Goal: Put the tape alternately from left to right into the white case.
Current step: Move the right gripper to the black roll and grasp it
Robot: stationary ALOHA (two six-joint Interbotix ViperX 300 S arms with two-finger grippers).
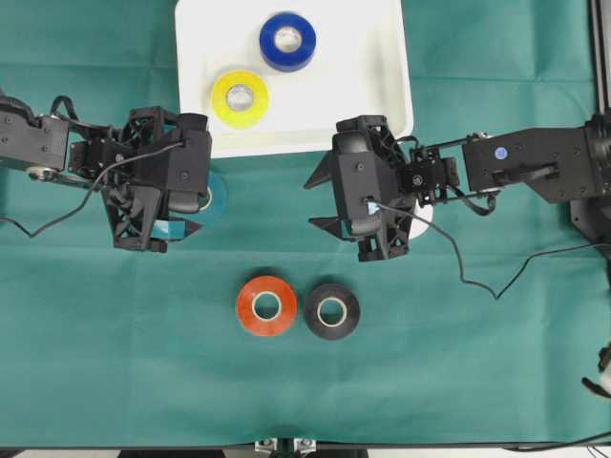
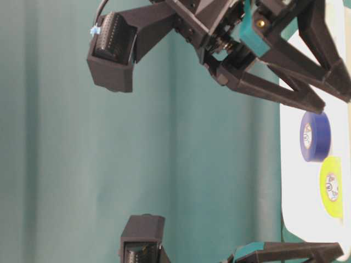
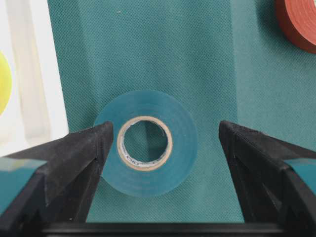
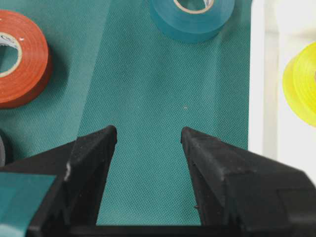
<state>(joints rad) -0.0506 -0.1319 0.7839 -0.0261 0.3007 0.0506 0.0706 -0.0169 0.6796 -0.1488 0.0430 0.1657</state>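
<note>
Teal roll (image 3: 146,142) between spread left tool (image 3: 160,138) – overhead nearly hidden; right tool (image 4: 148,136) spread, seemingly empty.

Surface (image 1: 105,382) covered edge to edge in green cloth, fine woven texture, faint lengthwise creases. Lighting even, soft shadows. Dark metal rail (image 1: 600,48) along right edge. Black cable (image 1: 477,277) trailing across cloth.

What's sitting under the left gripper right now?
The teal roll lies flat on the green cloth under the open left gripper, between its jaws and ungripped. From overhead the gripper hides most of it.
</note>
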